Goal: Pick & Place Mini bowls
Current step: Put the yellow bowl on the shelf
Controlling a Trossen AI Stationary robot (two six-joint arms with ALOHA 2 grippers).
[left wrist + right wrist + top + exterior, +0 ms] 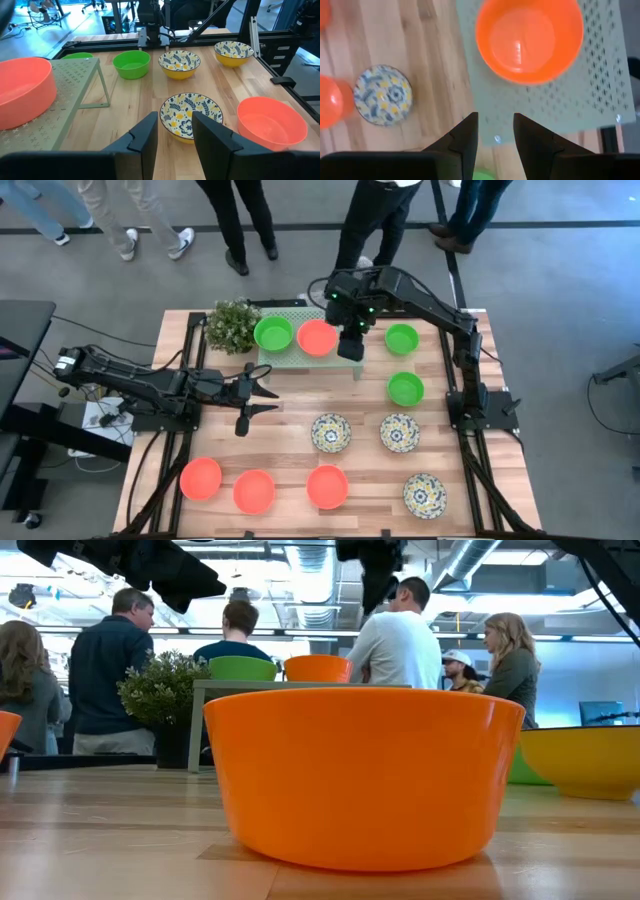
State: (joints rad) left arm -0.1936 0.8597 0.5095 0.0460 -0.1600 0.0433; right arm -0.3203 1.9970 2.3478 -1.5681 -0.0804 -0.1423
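Observation:
A bright green mini bowl [273, 334] and an orange-red mini bowl [317, 338] stand on the pale green perforated stand [300, 360] at the table's far side. My right gripper [351, 346] hangs open and empty, pointing down over the stand's right end, beside the orange-red bowl [529, 37]. My left gripper [262, 390] is open and empty, held level over the table's left middle and pointing toward the right edge, with a floral bowl [191, 114] ahead of it. Two green bowls [401, 338] [405, 389], three floral bowls [330, 432] and three orange-red bowls [254, 491] rest on the table.
A small bushy plant [233, 326] stands at the stand's left end. One orange-red bowl [365, 775] fills the low view's front. Several people stand beyond the table's far edge [400, 640]. Bare wood lies between the stand and the near rows of bowls [300, 395].

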